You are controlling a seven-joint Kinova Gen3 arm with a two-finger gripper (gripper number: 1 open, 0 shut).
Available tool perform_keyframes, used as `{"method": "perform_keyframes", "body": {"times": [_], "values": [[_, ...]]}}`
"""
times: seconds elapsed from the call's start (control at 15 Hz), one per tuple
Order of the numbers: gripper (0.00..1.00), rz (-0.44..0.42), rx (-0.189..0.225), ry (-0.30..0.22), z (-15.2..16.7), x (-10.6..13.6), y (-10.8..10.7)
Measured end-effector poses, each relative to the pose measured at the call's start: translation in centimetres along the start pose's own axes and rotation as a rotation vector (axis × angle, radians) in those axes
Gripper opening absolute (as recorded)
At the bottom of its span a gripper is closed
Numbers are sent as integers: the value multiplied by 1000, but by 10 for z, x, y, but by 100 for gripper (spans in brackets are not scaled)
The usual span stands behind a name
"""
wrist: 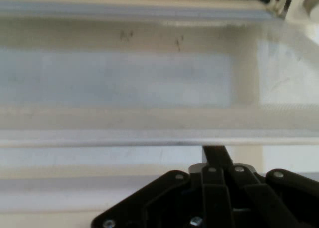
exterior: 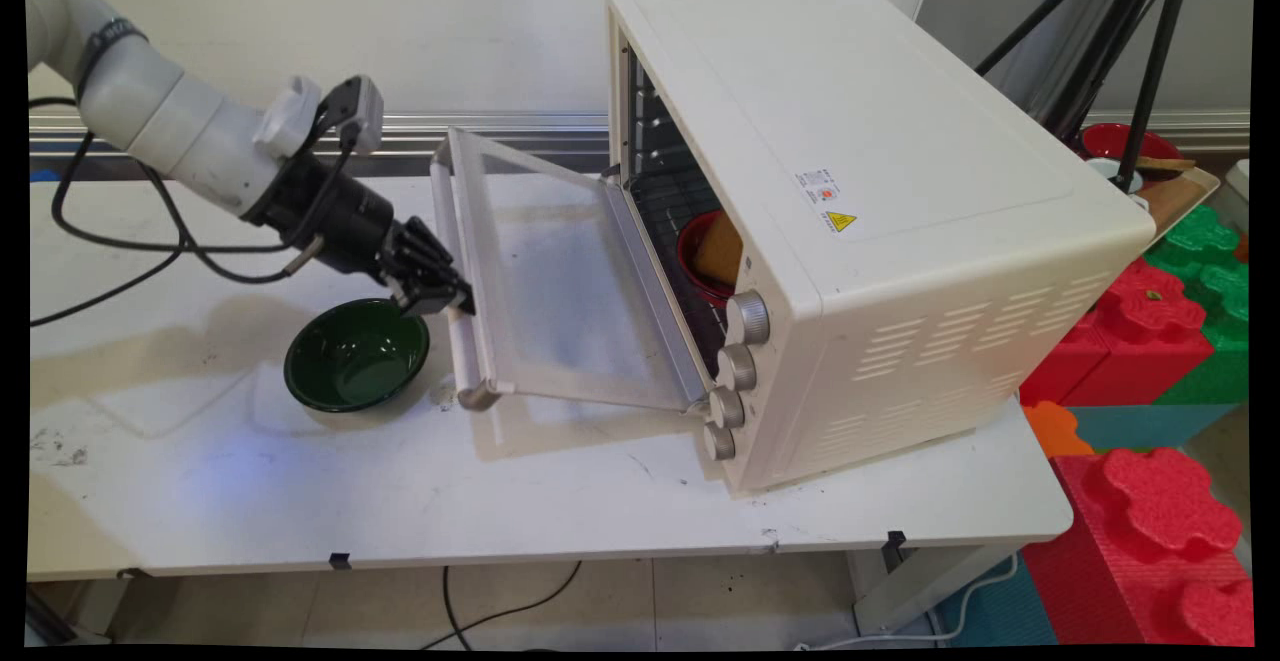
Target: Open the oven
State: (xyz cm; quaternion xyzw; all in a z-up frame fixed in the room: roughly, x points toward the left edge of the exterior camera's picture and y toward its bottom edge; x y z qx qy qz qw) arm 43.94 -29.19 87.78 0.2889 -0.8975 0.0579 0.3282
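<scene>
My end effector sat against the handle of the oven door, which hung half open, the handle's bar running crosswise ahead of me. Whether my fingers were spread I cannot tell. The green bowl lay just below on the desk.

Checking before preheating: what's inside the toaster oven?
Inside the toaster oven, a red bowl holding something brown sits on the rack; the oven's wall hides the rest.
</scene>
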Motion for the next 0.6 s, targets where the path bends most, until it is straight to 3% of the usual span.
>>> {"method": "perform_keyframes", "body": {"times": [0.33,0.6], "values": [[0,2,5,-33,9,-25,-1],[0,11,26,-27,13,-37,-3]]}}
